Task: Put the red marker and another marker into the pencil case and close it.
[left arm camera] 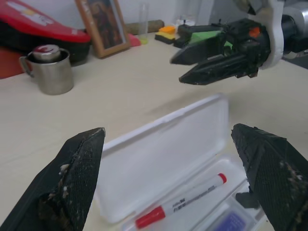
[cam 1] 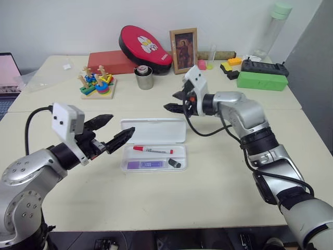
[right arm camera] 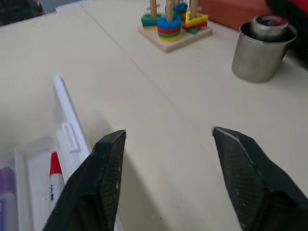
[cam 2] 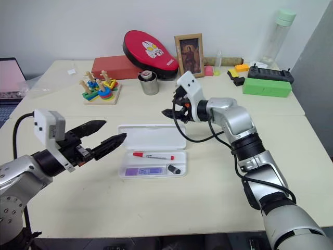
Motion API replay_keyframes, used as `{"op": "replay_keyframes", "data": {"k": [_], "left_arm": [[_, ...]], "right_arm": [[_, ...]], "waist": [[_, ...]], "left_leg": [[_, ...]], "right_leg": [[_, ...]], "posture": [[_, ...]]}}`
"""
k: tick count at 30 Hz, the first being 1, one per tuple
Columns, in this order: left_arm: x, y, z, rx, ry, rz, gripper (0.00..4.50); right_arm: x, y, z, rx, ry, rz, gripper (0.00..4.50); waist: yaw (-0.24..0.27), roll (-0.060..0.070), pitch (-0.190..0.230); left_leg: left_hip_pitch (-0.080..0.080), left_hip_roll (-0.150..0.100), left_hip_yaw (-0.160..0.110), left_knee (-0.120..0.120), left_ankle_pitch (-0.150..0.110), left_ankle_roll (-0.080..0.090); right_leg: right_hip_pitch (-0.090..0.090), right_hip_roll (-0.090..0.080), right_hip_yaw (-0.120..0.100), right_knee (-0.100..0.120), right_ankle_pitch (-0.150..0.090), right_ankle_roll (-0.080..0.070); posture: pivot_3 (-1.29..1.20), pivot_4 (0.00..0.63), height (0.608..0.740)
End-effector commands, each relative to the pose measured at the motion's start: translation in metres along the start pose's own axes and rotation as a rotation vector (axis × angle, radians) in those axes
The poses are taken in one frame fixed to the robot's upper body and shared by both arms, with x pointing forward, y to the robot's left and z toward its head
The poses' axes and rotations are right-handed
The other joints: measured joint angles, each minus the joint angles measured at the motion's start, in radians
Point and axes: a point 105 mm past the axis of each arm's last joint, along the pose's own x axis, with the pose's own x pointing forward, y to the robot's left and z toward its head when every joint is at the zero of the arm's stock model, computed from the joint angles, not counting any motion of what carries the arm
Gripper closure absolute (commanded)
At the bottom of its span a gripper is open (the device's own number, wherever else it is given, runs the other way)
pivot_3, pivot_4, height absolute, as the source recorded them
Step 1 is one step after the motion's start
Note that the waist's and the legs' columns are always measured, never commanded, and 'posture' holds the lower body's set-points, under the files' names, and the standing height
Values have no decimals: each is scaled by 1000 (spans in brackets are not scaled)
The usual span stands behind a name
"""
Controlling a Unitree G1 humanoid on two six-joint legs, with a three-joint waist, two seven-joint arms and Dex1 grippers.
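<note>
In the middle of the pale bench (cam 1: 218, 198) lies the pencil case (cam 1: 154, 146), open, its lid (cam 1: 153, 130) folded flat on the far side of the tray. The case serves as the landmark here. Inside its tray, the red marker (cam 1: 152, 150) lies lengthwise along the half nearest the lid, red cap toward the robot's left. The purple highlighter (cam 1: 146, 164) lies parallel to it in the near half of the tray, and a small dark object (cam 1: 174, 163) sits at the tray's right end beside the highlighter; what it is cannot be told.

The left tool (cam 1: 115, 129) hangs just off the case's left end, above the bench, its two black fingers spread wide and holding nothing; one fingertip reaches over the lid's left corner. The right tool (cam 1: 176, 102) hovers beyond the lid's far right corner, clear of the case, fingers parted with a moderate gap and empty, pointing toward the robot's left.

Farther back from the case, a metal cup (cam 1: 144, 77) stands behind the lid, with a framed picture (cam 1: 183, 50) to its right and a red oval pad (cam 1: 145, 49) leaning over a red box (cam 1: 110, 62). A wooden stacking toy (cam 1: 97, 83) with coloured rings stands far-left of the case. Far-right of it lie a green box (cam 1: 262, 80) and a black power strip (cam 1: 263, 67).
</note>
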Motion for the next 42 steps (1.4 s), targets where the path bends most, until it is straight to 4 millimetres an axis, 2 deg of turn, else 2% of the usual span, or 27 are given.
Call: {"op": "replay_keyframes", "data": {"k": [1,4,9,13,15,18,23,29,35,39,42], "left_arm": [[-8,-2,10,43,-32,26,0],[-10,-2,7,42,-17,33,0],[-11,-4,7,37,-9,26,0],[-10,-5,6,48,3,16,0],[-10,-5,6,57,10,11,0],[-10,-7,4,62,36,-11,0],[-12,-13,-4,50,88,-62,0],[-15,-15,-8,42,120,-89,0],[-13,-14,-9,45,130,-91,0],[-11,-14,-12,40,136,-88,0],[-9,2,-20,48,150,3,0]], "right_arm": [[5,0,15,-91,-15,-5,2511],[7,6,10,-115,8,29,3123],[2,28,4,-162,37,151,4449],[-1,40,-12,-219,91,206,4449],[-3,47,-13,-236,88,237,4449],[-11,68,-17,-291,82,325,4449],[-14,87,-42,-351,149,389,4449],[-13,92,-66,-425,228,397,4449],[-12,89,-98,-482,342,386,4449],[-13,87,-97,-434,318,374,4449],[-16,75,-73,-355,184,308,4449]], "waist": [[0,0,0],[0,0,0],[-1,0,0],[-1,0,0],[-1,-1,-1],[-1,-1,0],[-2,-1,0],[0,-1,0],[1,-2,-1],[1,-2,-2],[2,-3,-3]], "left_leg": [[0,0,0,0,0,0],[1,0,0,0,0,0],[1,0,0,0,0,0],[1,0,0,0,0,0],[1,0,0,0,0,0],[1,0,0,0,0,0],[1,0,0,0,0,0],[1,0,0,0,0,0],[2,0,0,0,0,0],[3,0,0,0,0,0],[4,0,0,0,0,0]], "right_leg": [[0,0,0,0,0,0],[0,0,0,2,0,0],[-1,0,0,2,0,0],[0,0,0,2,0,0],[0,0,0,2,0,0],[0,0,0,2,0,0],[-1,0,1,2,0,0],[0,0,1,2,0,0],[1,0,1,2,0,0],[1,0,1,2,0,0],[2,0,1,3,0,0]], "posture": [[0,150,740],[0,150,740],[0,150,740],[0,150,740],[0,150,740],[0,150,740],[0,150,740],[0,150,740],[0,150,740],[0,150,740],[0,150,740]]}}
